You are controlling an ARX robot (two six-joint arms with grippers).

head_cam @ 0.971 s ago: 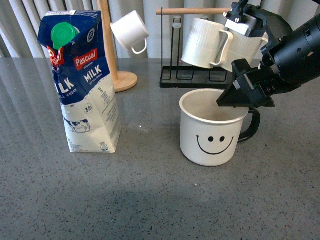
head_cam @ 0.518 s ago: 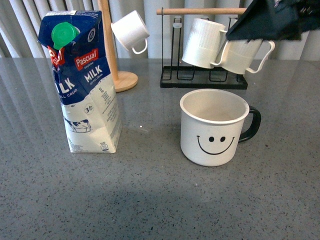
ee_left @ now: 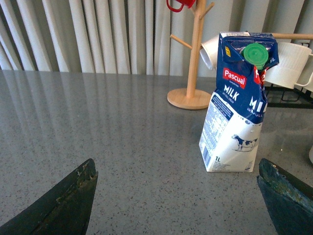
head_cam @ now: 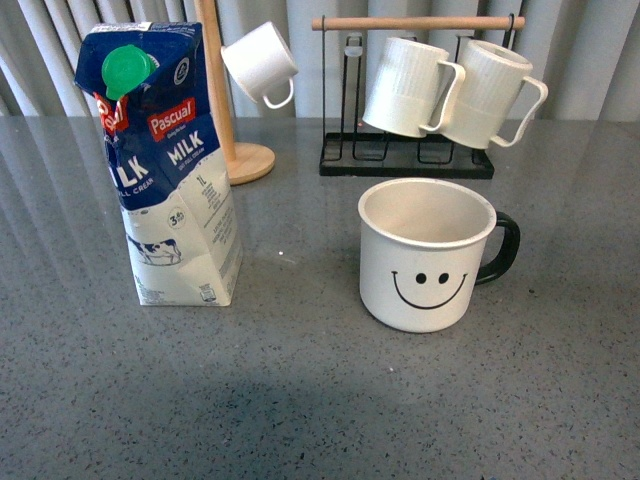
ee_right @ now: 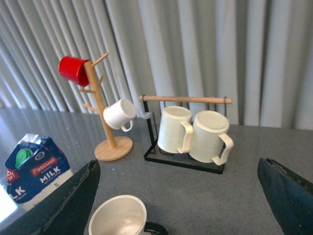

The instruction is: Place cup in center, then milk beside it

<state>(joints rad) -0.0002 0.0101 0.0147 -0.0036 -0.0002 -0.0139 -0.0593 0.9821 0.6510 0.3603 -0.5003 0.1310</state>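
Observation:
The cup [head_cam: 427, 252], a wide white mug with a black smiley face and black handle, stands upright on the grey table right of middle. It also shows in the right wrist view [ee_right: 119, 216], below my open right gripper [ee_right: 178, 205], which is raised above it and empty. The milk [head_cam: 165, 165], a tall blue-and-white Pascual carton with a green cap, stands upright at the left. In the left wrist view the milk [ee_left: 238, 105] stands ahead of my open left gripper [ee_left: 178, 200], which is empty and well short of it. Neither gripper shows in the front view.
A black rack with a wooden bar [head_cam: 418, 24] holds two ribbed white mugs [head_cam: 450, 90] at the back. A wooden mug tree [head_cam: 225, 100] behind the milk carries a small white cup [head_cam: 260, 62] and a red cup [ee_right: 73, 69]. Curtains hang behind the table.
My right gripper has let go of the cup's rim, risen and left the front view. The cup stays in place. The milk has not moved.

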